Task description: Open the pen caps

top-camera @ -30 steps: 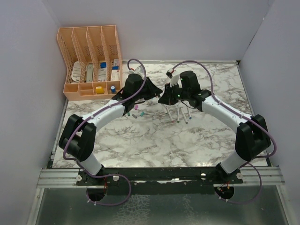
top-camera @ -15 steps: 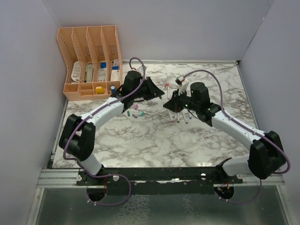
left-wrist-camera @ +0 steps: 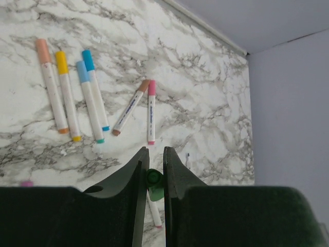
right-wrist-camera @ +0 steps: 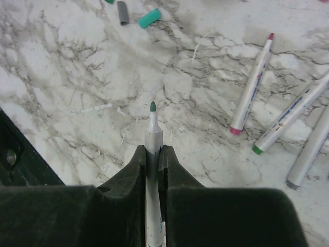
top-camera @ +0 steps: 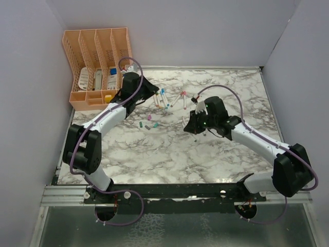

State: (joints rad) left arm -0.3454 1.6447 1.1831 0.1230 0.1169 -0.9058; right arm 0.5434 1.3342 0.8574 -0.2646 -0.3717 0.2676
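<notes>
The left gripper point(left-wrist-camera: 154, 152) hung over the marble table point(left-wrist-camera: 205, 77) with its jaws drawn in to a narrow slot. A green cap point(left-wrist-camera: 152, 178) sat between them and appeared to be pinched there, though the fingers hid its sides. From that cap, six capped pens point(left-wrist-camera: 92, 98) lay flat towards 11 o'clock in the wrist view. Four were side by side and two more touched at their tops.

The right gripper point(right-wrist-camera: 153, 150) had its jaws closed tight on the white barrel of a green-tipped pen point(right-wrist-camera: 153, 128). The bare tip poked out past the fingertips towards 12 o'clock. A grey cap point(right-wrist-camera: 123, 13) and a teal cap point(right-wrist-camera: 149, 18) lay just beside each other on the marble at 12 o'clock from that tip. Three more pens point(right-wrist-camera: 252, 85) lay at 3 o'clock.

Seen from above, the other loose caps point(top-camera: 149, 118) lay scattered between the two grippers, at 6 o'clock from the left one. A peach rack point(top-camera: 97, 51) stood at its 10 o'clock.
</notes>
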